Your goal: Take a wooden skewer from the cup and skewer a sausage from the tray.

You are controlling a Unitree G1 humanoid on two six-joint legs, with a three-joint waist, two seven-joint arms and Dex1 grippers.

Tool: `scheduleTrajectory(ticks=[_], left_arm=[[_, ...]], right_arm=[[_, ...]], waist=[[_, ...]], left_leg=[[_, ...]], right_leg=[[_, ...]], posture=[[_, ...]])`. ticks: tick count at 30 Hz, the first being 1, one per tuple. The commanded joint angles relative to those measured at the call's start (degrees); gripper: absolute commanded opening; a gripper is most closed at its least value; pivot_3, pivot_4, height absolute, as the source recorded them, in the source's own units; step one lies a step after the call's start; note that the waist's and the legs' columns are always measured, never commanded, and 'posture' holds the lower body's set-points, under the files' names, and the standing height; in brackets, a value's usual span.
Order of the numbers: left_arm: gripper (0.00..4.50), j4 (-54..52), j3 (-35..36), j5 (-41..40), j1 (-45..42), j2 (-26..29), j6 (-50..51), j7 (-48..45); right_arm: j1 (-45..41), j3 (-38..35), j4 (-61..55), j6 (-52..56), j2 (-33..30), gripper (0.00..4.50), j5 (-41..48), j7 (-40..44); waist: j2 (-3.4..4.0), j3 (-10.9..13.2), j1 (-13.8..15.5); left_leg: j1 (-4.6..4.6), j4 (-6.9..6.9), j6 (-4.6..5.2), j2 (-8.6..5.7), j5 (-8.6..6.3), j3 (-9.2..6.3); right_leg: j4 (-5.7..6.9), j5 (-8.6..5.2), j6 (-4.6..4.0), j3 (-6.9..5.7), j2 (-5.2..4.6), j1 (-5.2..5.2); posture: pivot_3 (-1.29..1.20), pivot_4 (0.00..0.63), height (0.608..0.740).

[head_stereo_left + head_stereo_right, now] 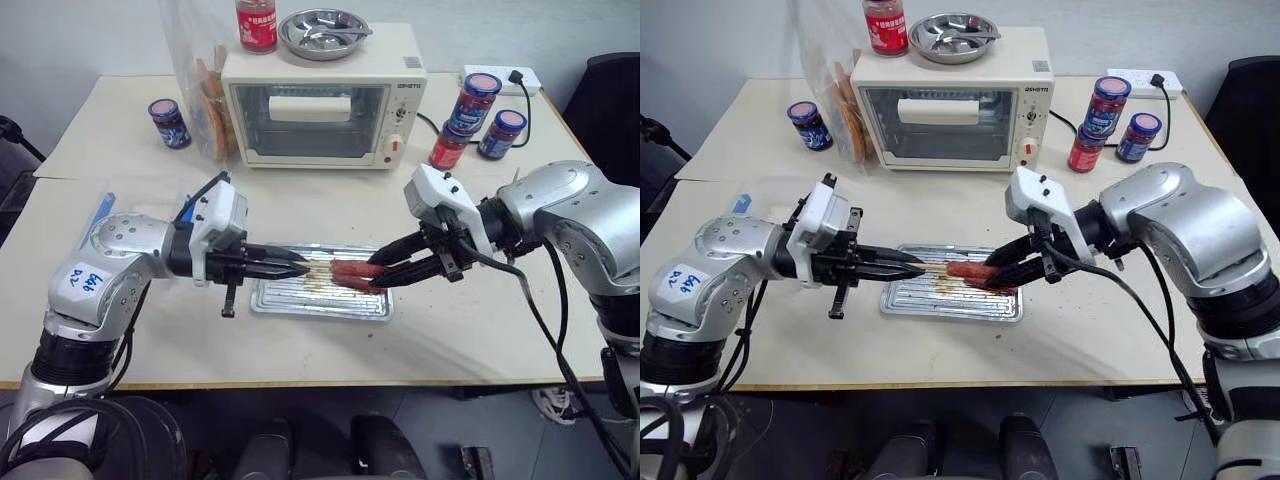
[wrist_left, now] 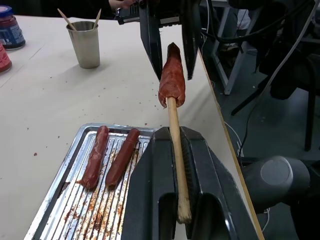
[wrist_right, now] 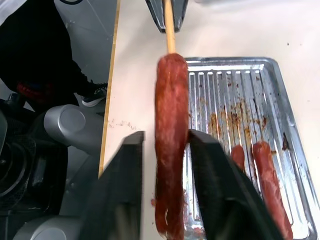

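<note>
Wooden skewer point(image 2: 176, 150): clamped between the pressed-together fingers of the left gripper point(image 1: 290, 267) and held roughly level above the metal tray point(image 1: 375, 305), its far end run lengthwise into one reddish-brown sausage point(image 3: 171, 135). Right gripper point(image 3: 165, 145): fingers stood either side of that sausage with a sliver of gap on one side, so a firm pinch could not be confirmed. Also logged: two more sausages point(image 2: 107, 156) lay side by side on the tray's ribbed bottom, and the cup point(image 2: 85, 44) stood upright on the table point(image 1: 100, 130) beyond, holding further sticks.

Beige table point(image 1: 130, 330), pale wall point(image 1: 80, 35) behind, black chair point(image 1: 610, 100) at right, grey floor point(image 1: 440, 430)
</note>
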Motion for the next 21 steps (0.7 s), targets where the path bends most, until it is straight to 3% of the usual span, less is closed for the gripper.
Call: scheduleTrajectory(ticks=[1,5,9,12,17,21], left_arm=[[0.00,-2.50,4.90,-0.68,3.70,2.28,-0.14,1.71],[0.00,-5.55,10.15,-2.49,8.96,3.41,1.32,5.05],[0.00,-10.83,19.69,-6.48,15.54,1.07,5.80,14.72],[0.00,-14.93,26.75,-8.77,20.97,-3.02,8.27,23.95],[0.00,-19.40,35.78,-11.57,27.98,-10.33,9.58,36.77],[0.00,-18.90,40.50,-9.87,29.80,-16.19,7.36,47.12]], right_arm=[[-1.54,-2.49,0.06,-2.39,-0.70,2.23,-1.13,-1.26],[-1.84,-4.49,1.64,-3.18,-0.60,2.23,-1.20,-3.03],[-1.66,-8.02,2.71,-2.01,2.20,2.23,-0.38,-8.61],[-0.48,-10.81,1.93,2.29,4.77,2.67,3.35,-11.57],[0.65,-13.24,-0.73,2.60,9.77,3.97,5.20,-17.68],[-1.04,-16.19,-0.58,5.31,15.13,3.97,8.61,-22.81]], waist=[[0.00,0.00,-0.21],[0.00,0.00,-0.01],[0.00,0.00,-0.02],[0.00,0.00,-0.06],[-0.01,-0.01,0.03],[-0.03,-0.02,0.06]], left_leg=[[0.00,-0.01,0.00,0.00,0.00,0.00],[0.00,-0.02,-0.01,0.01,0.01,0.00],[0.00,-0.03,0.00,0.01,0.00,0.00],[0.00,-0.05,0.00,0.04,0.00,-0.01],[0.00,-0.01,0.00,0.02,0.00,-0.02],[0.04,0.01,-0.05,0.02,0.02,-0.01]], right_leg=[[0.00,0.00,0.00,0.01,0.00,0.00],[0.03,0.00,0.00,0.01,0.00,-0.04],[0.00,0.00,0.00,0.03,-0.03,-0.02],[0.01,0.00,0.00,0.03,-0.02,-0.03],[0.01,0.00,0.00,0.01,-0.03,-0.01],[0.10,0.00,0.00,0.02,-0.01,-0.01]], posture=[[0.00,0.150,0.740],[0.00,0.150,0.740],[0.00,0.150,0.740],[0.00,0.150,0.740],[0.00,0.150,0.740],[0.00,0.150,0.740]])
